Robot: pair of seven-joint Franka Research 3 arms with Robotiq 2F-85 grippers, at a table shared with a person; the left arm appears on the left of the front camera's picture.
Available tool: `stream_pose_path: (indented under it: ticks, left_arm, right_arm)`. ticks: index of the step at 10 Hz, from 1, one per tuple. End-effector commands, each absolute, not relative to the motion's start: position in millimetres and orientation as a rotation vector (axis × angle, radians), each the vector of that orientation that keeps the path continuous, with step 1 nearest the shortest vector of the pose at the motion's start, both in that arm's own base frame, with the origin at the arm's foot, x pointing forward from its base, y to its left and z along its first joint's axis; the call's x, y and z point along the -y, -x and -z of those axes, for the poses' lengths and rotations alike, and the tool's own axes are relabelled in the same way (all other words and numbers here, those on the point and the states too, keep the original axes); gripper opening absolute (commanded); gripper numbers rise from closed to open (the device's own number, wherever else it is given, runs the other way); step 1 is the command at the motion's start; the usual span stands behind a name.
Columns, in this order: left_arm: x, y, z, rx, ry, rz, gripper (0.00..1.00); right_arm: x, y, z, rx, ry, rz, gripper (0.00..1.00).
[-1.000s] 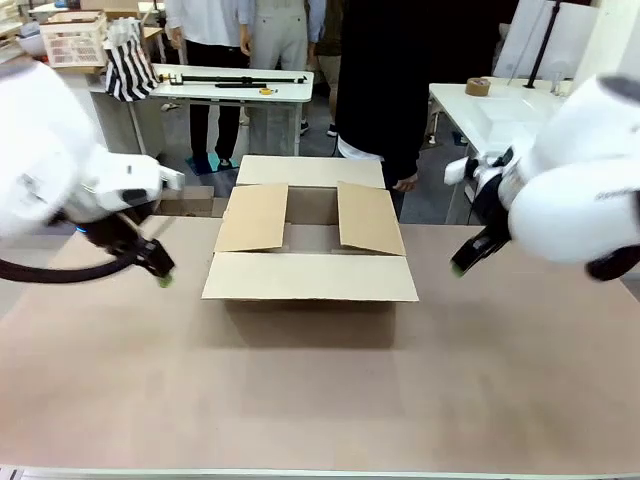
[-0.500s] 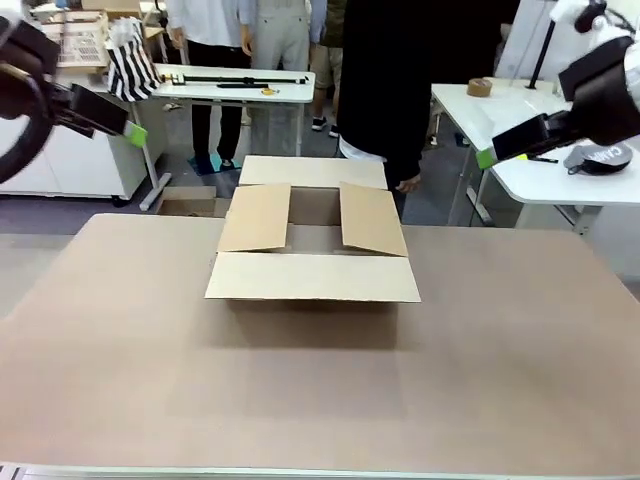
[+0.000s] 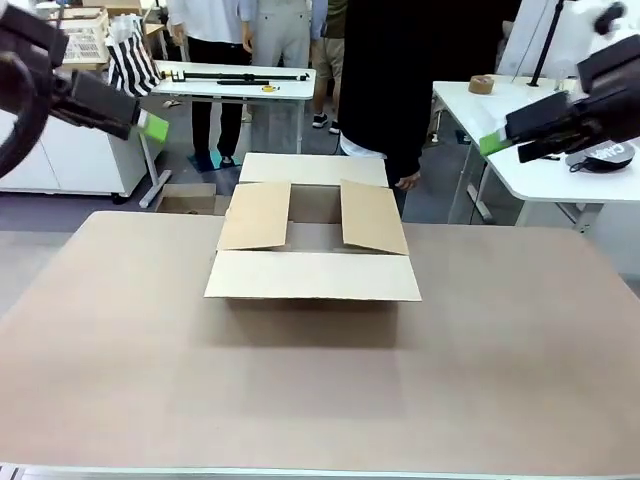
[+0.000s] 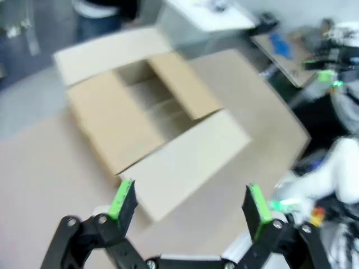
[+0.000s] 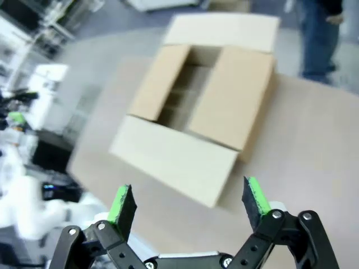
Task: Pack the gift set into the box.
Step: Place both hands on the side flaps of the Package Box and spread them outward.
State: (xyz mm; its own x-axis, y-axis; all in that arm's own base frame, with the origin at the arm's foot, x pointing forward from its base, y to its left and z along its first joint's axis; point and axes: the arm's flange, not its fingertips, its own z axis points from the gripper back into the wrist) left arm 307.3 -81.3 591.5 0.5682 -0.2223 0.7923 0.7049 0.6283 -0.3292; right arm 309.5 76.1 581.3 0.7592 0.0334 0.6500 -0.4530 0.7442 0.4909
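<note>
The left pincer is wide open and holds nothing. The right pincer is wide open and empty too. The box sits on the table, far below and ahead of both pincers. Two side flaps lean over its hole. I think they should be pushed out first, gently, so things fit in.

Even, bright overhead light; soft shadow beneath box on worktop. Both wrist views motion-blurred, wide-angle edges bent.
</note>
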Motion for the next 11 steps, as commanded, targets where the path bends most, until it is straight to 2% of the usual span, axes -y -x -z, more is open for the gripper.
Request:
stream_pose_path:
  ticks: [1,2,3,4,5,6,11]
  left_arm:
    - [43.8,-319.8,-577.8,0.618,1.257,0.718,1.00]
    - [32.9,-323.9,-566.4,0.610,1.337,0.684,1.00]
    - [24.3,-326.2,-554.1,0.624,1.420,0.636,1.00]
    - [21.3,-328.8,-546.3,0.629,1.471,0.599,1.00]
    - [16.5,-332.2,-540.1,0.637,1.419,0.478,1.00]
    - [22.4,-319.1,-558.6,0.715,1.385,0.656,1.00]
    - [22.4,-319.1,-558.6,0.715,1.385,0.656,1.00]
  right_arm:
    - [-28.9,-316.2,-592.1,0.284,-1.339,0.091,1.00]
    - [-7.6,-318.1,-587.9,0.309,-1.495,0.180,1.00]
    - [5.7,-319.9,-581.3,0.342,-1.576,0.262,1.00]
    - [9.3,-323.7,-575.0,0.354,-1.579,0.308,1.00]
    - [4.1,-331.0,-568.7,0.360,-1.484,0.338,1.00]
    - [12.7,-314.8,-585.8,0.456,-1.323,-0.031,1.00]
    - [12.7,-314.8,-585.8,0.456,-1.323,-0.031,1.00]
